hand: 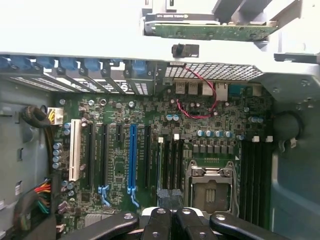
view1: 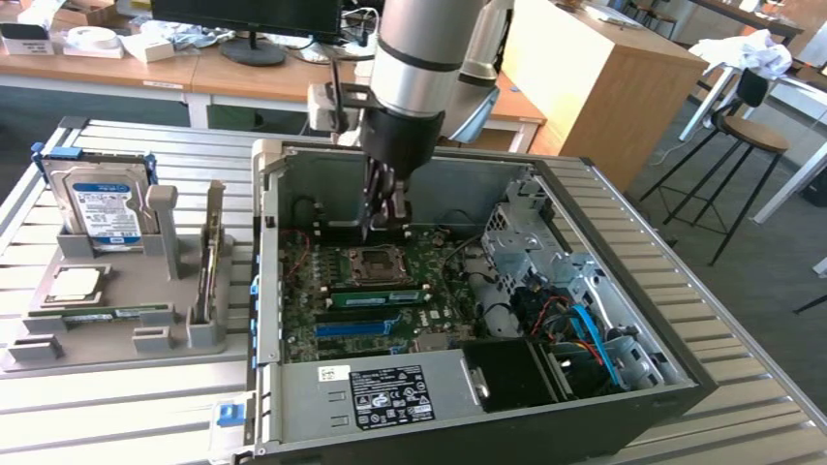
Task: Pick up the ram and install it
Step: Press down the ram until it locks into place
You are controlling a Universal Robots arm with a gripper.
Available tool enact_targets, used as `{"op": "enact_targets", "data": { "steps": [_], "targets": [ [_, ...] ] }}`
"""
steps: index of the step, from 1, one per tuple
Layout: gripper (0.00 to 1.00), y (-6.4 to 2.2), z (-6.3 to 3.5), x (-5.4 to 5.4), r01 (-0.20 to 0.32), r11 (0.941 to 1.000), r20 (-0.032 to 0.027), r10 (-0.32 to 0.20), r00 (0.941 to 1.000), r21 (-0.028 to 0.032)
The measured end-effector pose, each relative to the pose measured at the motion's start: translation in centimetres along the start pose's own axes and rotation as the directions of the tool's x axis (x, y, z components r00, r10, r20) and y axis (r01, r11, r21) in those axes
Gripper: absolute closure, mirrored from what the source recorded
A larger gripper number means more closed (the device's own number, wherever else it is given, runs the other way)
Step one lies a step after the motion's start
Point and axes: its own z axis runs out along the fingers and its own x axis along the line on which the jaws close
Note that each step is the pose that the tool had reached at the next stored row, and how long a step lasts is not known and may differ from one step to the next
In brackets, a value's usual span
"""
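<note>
Slatted metal worktop (view1: 116, 407) carries an open grey computer case (view1: 582, 387). Tool (view1: 385, 215) hangs inside, fingers together, empty, above the green motherboard (hand: 120, 165). Long green ram stick (view1: 101, 313) stands well apart on a grey holder (view1: 77, 349).

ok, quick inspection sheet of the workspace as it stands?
Surface: slatted metal table carrying an open PC case and a grey fixture tray.
Job's things: a ram stick stands on edge in the tray; a second green stick stands in a slot beside the processor socket.
Clutter: hard drive, processor chip and expansion card, all in the tray.
Grippers: gripper shut, inside the case above the motherboard; it holds nothing.
Cables: red wires on the board; blue and orange cables at the case's exterior-view right.
Surroundings: stool, wooden cabinet.
</note>
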Motion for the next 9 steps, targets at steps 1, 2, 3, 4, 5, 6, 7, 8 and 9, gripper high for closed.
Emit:
{"op": "enact_targets", "data": {
  "steps": [1, 2, 3, 4, 5, 6, 7, 8, 9],
  "targets": [
    [0.90, 0.00, -0.19, 0.0, 0.000, 1.0000, 0.0000, 0.000, 1.0000, 0.0000],
    [0.90, 0.01, -0.38, 0.0, 0.000, 1.0000, 0.0000, 0.000, 1.0000, 0.0000],
    [0.90, 0.01, -0.56, 0.0, 0.000, 1.0000, -0.0001, 0.000, 1.0000, 0.0000],
    [0.90, 0.02, -0.74, 0.0, 0.000, 1.0000, -0.0001, 0.000, 1.0000, -0.0001],
    [0.90, 0.02, -0.93, 0.0, 0.000, 1.0000, -0.0001, 0.000, 1.0000, 0.0000],
    [0.90, 0.02, -1.12, 0.0, 0.000, 1.0000, -0.0001, 0.000, 1.0000, 0.0000],
    [0.90, 0.03, -1.32, 0.0, 0.000, 1.0000, -0.0001, 0.000, 1.0000, 0.0000],
    [0.90, 0.03, -1.48, 0.0, 0.000, 1.0000, 0.0000, 0.000, 1.0000, 0.0000],
    [0.90, 0.04, -1.64, 0.0, 0.000, 1.0000, 0.0000, 0.000, 1.0000, 0.0000]
  ]
}}
